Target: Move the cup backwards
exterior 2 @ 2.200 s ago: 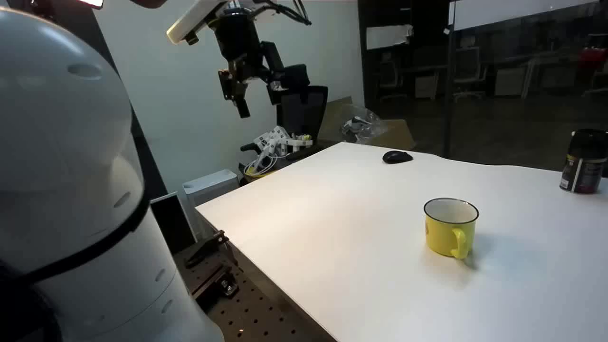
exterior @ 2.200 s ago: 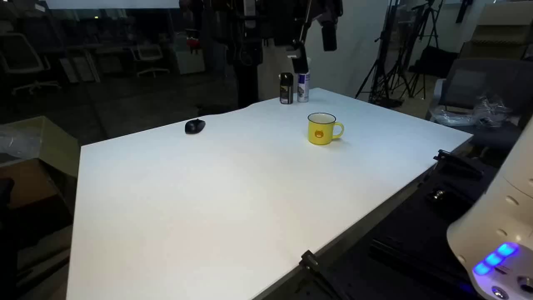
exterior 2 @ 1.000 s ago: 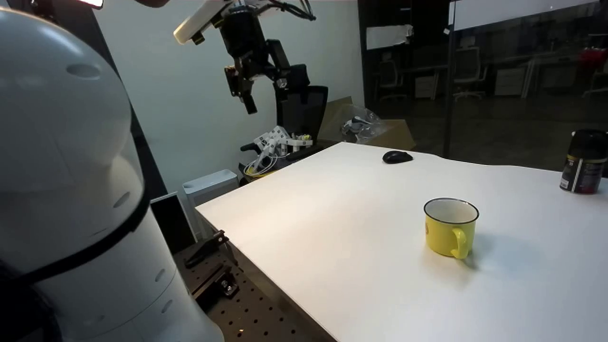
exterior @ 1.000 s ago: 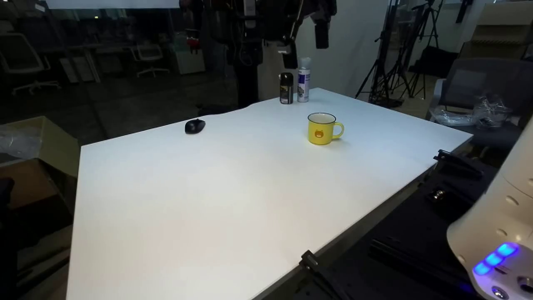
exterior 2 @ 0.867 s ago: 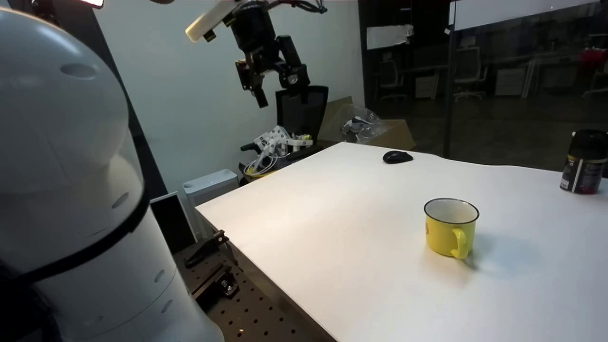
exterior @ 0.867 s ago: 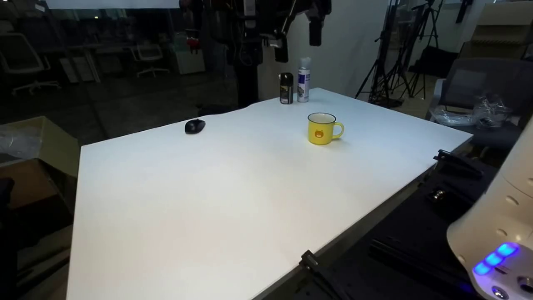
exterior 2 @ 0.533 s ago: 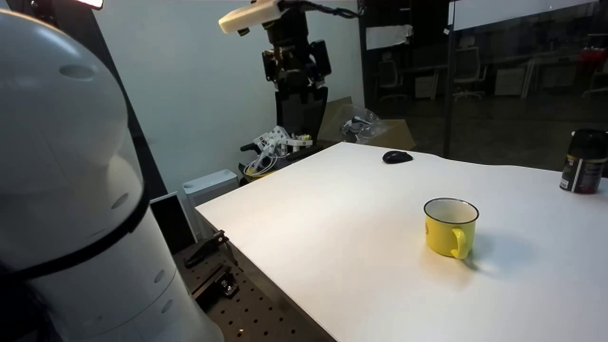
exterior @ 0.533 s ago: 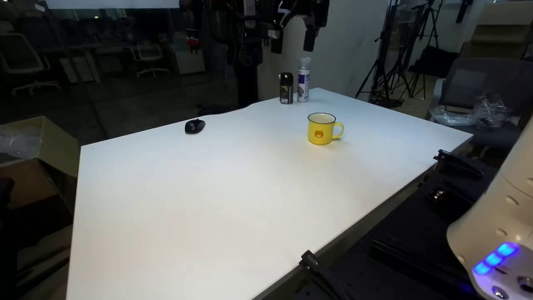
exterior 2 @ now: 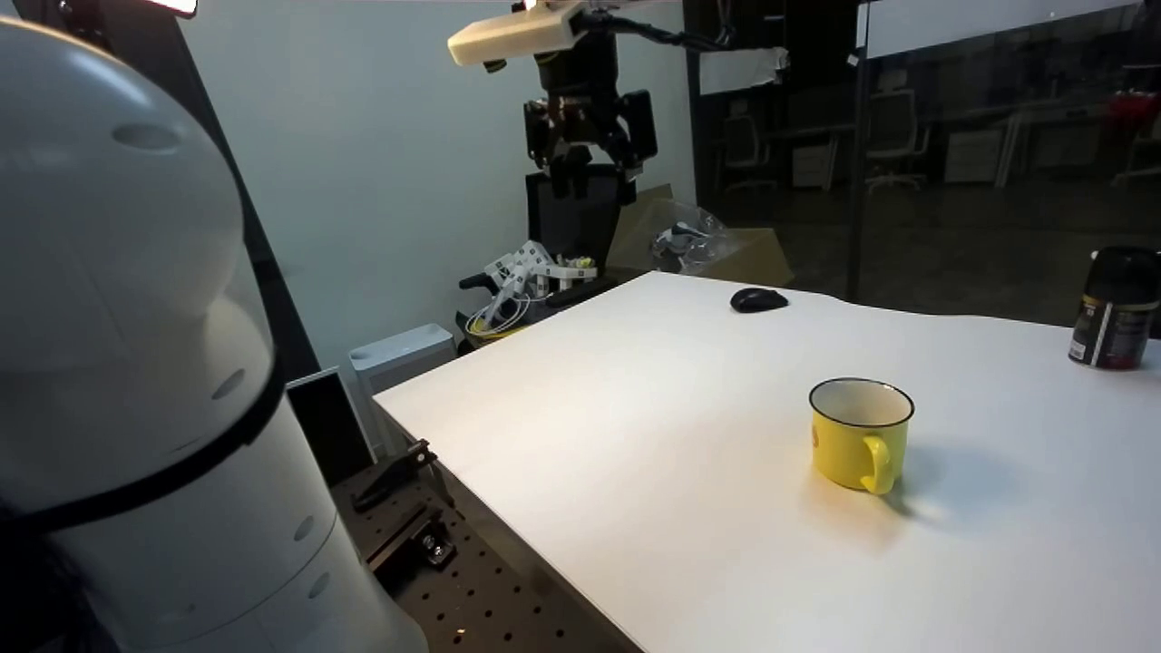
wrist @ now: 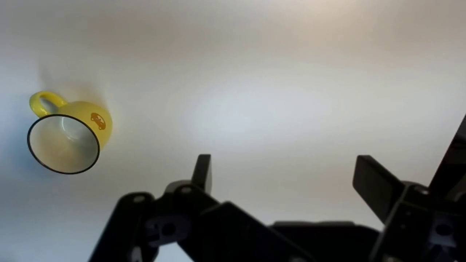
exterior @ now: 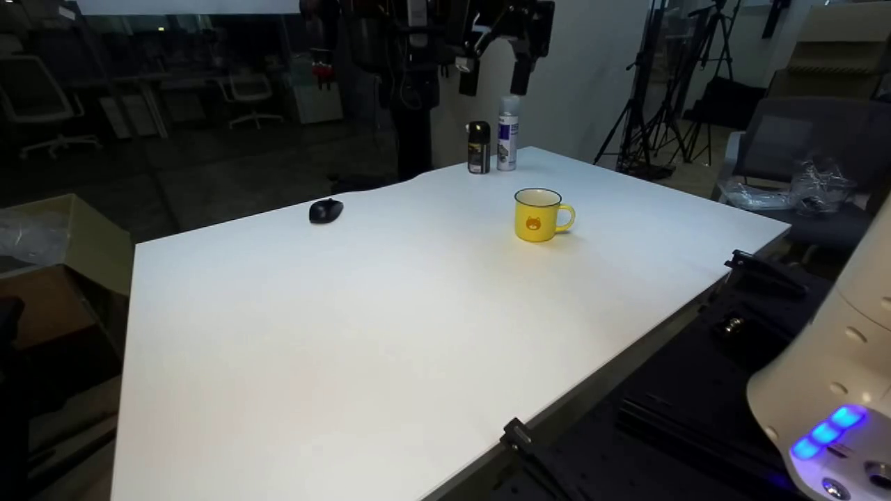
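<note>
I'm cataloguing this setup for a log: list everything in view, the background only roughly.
cup: one, yellow, upright on the table
table: one, white, in all views
computer mouse: one, black, near the table's edge
dark can: one, black, near that edge
spray can: one, white and purple, beside the dark can
bracket-like fittings: at least two, black, along another edge
cardboard boxes: several, brown, background
chairs: several, grey and black, background
tripods: at least two, black, background
arm: one, white, beside the table
pincer: one, black, open, above the table
</note>
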Controlling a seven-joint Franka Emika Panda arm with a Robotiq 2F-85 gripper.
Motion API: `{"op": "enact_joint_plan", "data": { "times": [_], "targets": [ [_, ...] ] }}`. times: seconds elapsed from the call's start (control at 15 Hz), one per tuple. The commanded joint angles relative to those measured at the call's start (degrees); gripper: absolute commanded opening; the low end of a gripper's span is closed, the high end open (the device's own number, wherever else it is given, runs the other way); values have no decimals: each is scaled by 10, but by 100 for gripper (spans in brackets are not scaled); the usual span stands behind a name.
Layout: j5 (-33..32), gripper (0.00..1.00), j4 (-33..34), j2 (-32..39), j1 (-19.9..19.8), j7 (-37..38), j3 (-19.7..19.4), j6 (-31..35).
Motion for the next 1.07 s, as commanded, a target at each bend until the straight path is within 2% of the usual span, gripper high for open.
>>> {"op": "enact_joint_plan", "data": {
  "times": [0.0,0.4,0.53,0.6,0.73,1.0],
  "targets": [
    [-8,100,32,46,-35,22,-7,16],
    [-36,100,90,185,-125,35,-56,94],
    [-32,100,112,239,-137,42,-67,119],
    [-28,100,71,180,-130,13,-66,111],
    [-28,100,91,225,-137,14,-72,124],
    [-14,100,121,261,-137,13,-73,118]
  ]
}}
